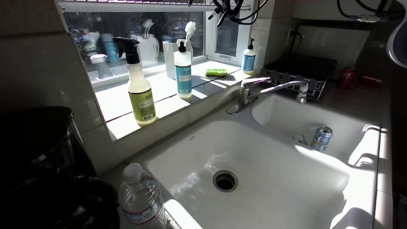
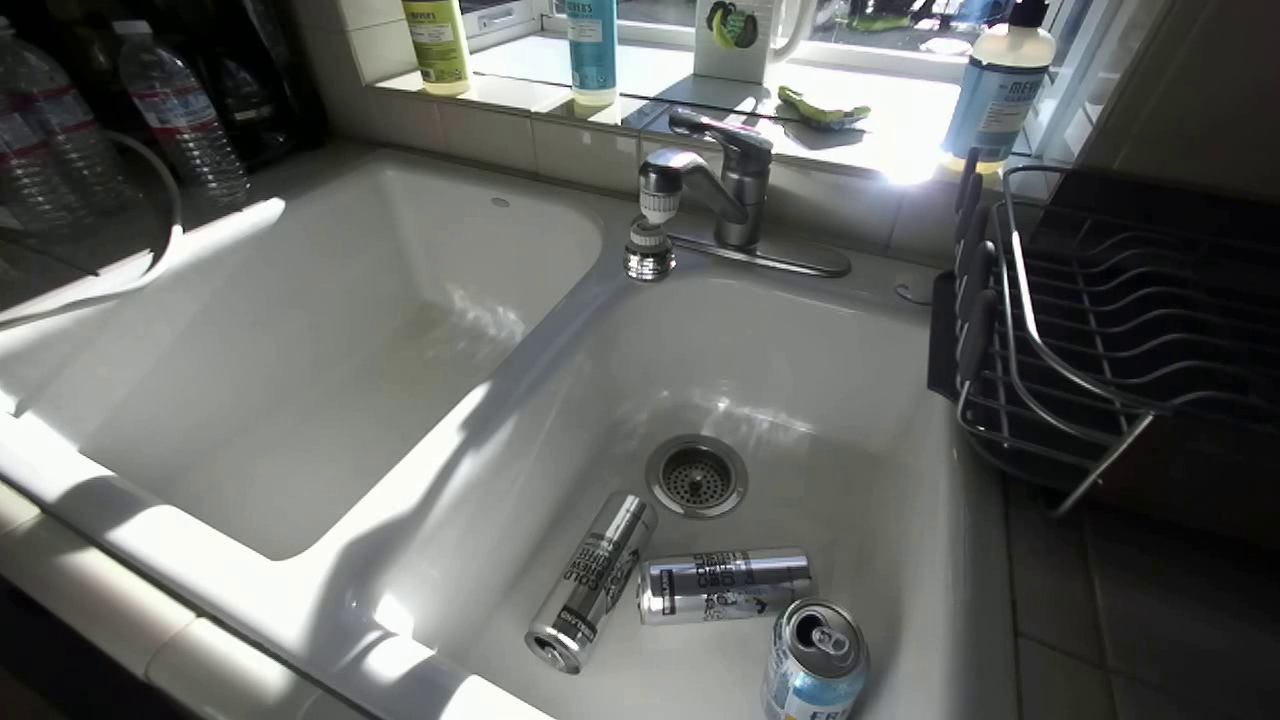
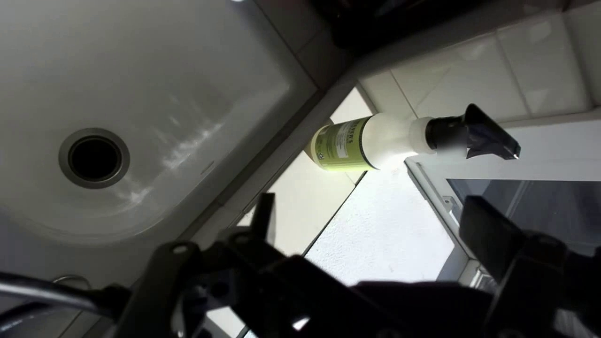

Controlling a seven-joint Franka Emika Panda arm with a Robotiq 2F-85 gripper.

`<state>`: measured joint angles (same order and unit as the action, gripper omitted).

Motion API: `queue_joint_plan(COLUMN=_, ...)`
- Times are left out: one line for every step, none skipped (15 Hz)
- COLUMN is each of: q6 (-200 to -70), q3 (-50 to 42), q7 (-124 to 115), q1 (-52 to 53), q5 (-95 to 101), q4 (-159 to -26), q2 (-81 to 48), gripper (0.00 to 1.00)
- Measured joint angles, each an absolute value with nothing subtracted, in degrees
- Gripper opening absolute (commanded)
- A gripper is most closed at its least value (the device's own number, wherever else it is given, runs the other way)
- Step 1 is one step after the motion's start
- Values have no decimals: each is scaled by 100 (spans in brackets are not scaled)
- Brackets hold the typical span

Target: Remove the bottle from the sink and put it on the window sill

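Observation:
The bottle with a yellow-green label and black trigger top stands upright on the window sill. Its lower part shows in an exterior view, and it lies across the upper middle of the wrist view. The white sink has two basins and also shows in an exterior view; no bottle stands in it. My gripper hangs high in front of the window. In the wrist view my gripper is wide open with nothing between its fingers.
On the sill stand a teal-label bottle, a white mug, a green item and a blue-label pump bottle. The faucet juts over the sink. Cans lie in a basin. A dish rack and water bottles flank it.

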<state>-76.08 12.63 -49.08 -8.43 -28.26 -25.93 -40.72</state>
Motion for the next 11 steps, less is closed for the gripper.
queue_joint_plan(q6=-7603, q3=1316, q7=-4788, q1=-902, q5=-2937, q4=-2593, q2=-4061, gripper=100)
queue_joint_plan(q6=-7603, q3=1355, q7=-4672, q1=-949, q5=-3029, q4=-2593, q2=-4052, gripper=100)
queue_joint_plan(q6=-7603, q3=1386, q7=-4553, q1=-985, q5=-3094, q4=-2593, q2=-4044, gripper=100)
queue_joint_plan(q6=-7603, q3=1411, q7=-4449, q1=-1011, q5=-3151, q4=-2593, q2=-4037, gripper=100)
queue_joint_plan(q6=-7603, q3=1426, q7=-4374, q1=-1029, q5=-3187, q4=-2593, q2=-4031, gripper=100)
queue_joint_plan(q6=-7603, q3=1436, q7=-4342, q1=-1036, q5=-3201, q4=-2593, q2=-4030, gripper=100)
queue_joint_plan(q6=-7603, q3=1445, q7=-4329, q1=-1039, q5=-3207, q4=-2593, q2=-4030, gripper=100)
queue_joint_plan(q6=-7603, q3=1451, q7=-4322, q1=-1039, q5=-3208, q4=-2594, q2=-4030, gripper=100)
queue_joint_plan(q6=-7603, q3=1456, q7=-4317, q1=-1039, q5=-3208, q4=-2595, q2=-4030, gripper=100)
queue_joint_plan(q6=-7603, q3=1458, q7=-4313, q1=-1039, q5=-3208, q4=-2595, q2=-4030, gripper=100)
queue_joint_plan(q6=-7603, q3=1459, q7=-4312, q1=-1039, q5=-3208, q4=-2595, q2=-4030, gripper=100)
